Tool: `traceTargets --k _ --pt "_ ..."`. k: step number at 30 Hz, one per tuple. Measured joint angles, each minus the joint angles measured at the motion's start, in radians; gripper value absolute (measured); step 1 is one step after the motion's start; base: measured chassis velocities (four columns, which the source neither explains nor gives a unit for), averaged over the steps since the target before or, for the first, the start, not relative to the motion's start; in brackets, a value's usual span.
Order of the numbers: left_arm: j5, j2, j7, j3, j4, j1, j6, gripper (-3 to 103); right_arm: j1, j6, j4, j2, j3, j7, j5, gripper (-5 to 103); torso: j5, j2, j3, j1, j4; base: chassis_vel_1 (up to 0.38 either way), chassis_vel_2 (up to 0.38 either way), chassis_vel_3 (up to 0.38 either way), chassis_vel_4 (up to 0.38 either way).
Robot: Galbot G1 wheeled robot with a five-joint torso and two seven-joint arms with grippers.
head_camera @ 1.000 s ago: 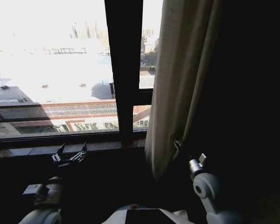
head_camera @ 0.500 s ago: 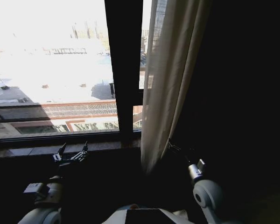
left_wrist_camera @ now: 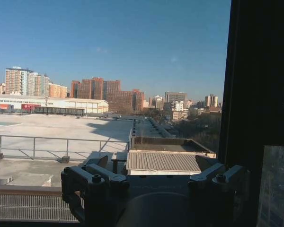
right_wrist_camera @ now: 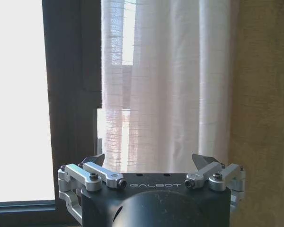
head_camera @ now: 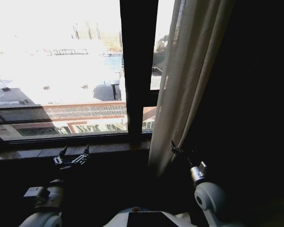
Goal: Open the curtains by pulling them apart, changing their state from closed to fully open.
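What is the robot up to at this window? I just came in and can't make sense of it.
It is opening the curtains. The sheer white curtain hangs bunched at the right of the window, leaving most of the glass bare. The right hand is open at the curtain's lower edge, not gripping it. The left hand waits open by the window sill.

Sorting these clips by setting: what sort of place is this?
Likely a room high in a city building: a large window looks over rooftops and towers, with a sheer curtain gathered beside a heavier drape.
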Motion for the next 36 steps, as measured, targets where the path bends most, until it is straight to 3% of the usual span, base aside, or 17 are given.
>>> traceTargets --k 10,16,33,36 --pt "0.002 -0.005 -0.002 0.004 0.000 -0.004 0.000 100 0.013 0.043 -0.011 -0.006 0.008 -0.008 -0.021 100 -0.0009 0.000 0.000 0.000 -0.0001 0.185 0.189 -0.197 -0.198" --pt "0.004 -0.006 -0.001 0.005 0.000 -0.006 0.000 100 0.021 0.044 -0.017 -0.015 0.012 -0.022 -0.019 100 0.0010 0.000 0.000 0.000 -0.0001 0.000 0.000 0.000 0.000" --pt "0.009 -0.006 0.000 0.004 0.000 -0.005 0.005 100 0.051 0.043 -0.044 -0.024 -0.004 -0.033 -0.011 100 -0.0001 0.000 0.000 0.000 0.0000 -0.059 0.046 0.049 -0.043" --pt "0.013 -0.006 0.000 0.007 0.000 -0.004 0.006 100 0.074 0.034 -0.057 -0.035 -0.014 -0.033 0.032 100 0.0002 0.000 0.000 0.001 0.0000 -0.087 0.052 0.089 -0.067"
